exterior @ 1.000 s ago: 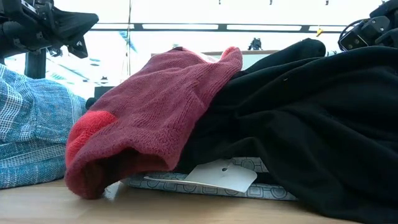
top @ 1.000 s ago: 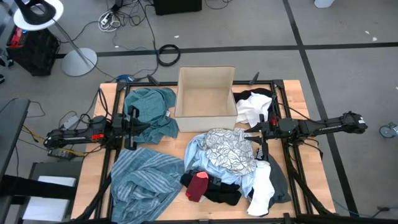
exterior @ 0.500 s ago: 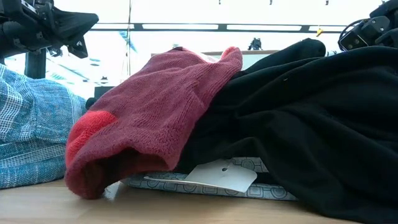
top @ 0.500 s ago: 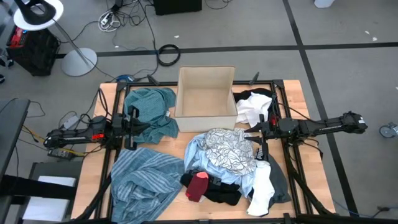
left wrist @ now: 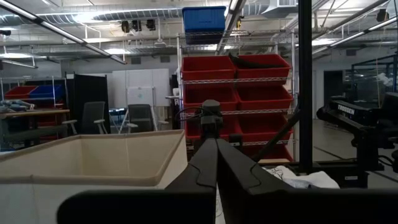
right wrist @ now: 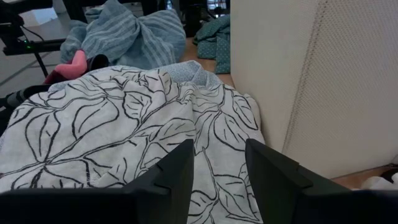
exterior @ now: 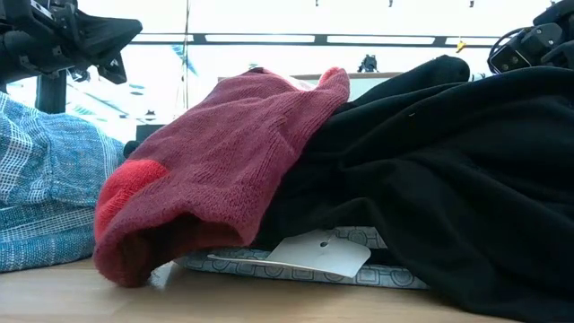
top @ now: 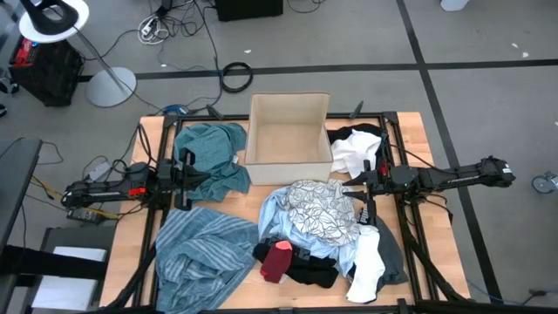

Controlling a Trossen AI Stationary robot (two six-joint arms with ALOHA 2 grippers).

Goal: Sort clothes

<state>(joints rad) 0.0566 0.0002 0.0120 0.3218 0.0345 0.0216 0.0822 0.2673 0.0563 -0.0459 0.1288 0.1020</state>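
Observation:
The clothes lie spread on the table. A teal garment (top: pixel 209 150) lies at the far left and a blue-grey striped one (top: pixel 200 253) at the near left. A black-and-white leaf-patterned piece (top: pixel 321 214) lies on a light blue one (top: pixel 275 214). A small red piece (top: pixel 277 260) rests on black cloth (top: pixel 309 269). White (top: pixel 366 266) and grey (top: pixel 394 257) pieces lie at the near right. My left gripper (top: pixel 199 174) is shut and empty over the teal garment's edge. My right gripper (top: pixel 353 187) is open and empty beside the patterned piece (right wrist: pixel 112 130).
A beige open box (top: pixel 288 98) stands at the far middle between the arms, its wall close to my right gripper (right wrist: pixel 298 81). White and black cloth (top: pixel 353 150) lies to the right of the box. Bare wood shows along the near left edge (top: pixel 131 270).

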